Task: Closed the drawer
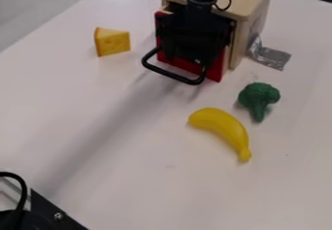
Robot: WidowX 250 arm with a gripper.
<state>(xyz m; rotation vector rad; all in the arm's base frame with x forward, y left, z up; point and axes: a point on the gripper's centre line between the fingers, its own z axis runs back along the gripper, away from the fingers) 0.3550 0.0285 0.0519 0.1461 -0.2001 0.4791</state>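
Gripper (194,43) right at the red drawer (217,71), jaw spread I can't tell. An off-centre push could jam it!

white tabletop (149,195), smooth, crossed by a long soft shadow (104,132); plain grey floor (39,6) beyond its straight edge.

A yellow toy banana (224,128) lies on a white tabletop (129,175), its stem end toward the camera, near a green toy broccoli floret (258,98). Beyond the broccoli, a crumpled strip of silver tape (271,57) catches the light. Well apart at upper left, a wedge of toy cheese (112,42) stands near the table's edge, with gray floor (39,3) past it.
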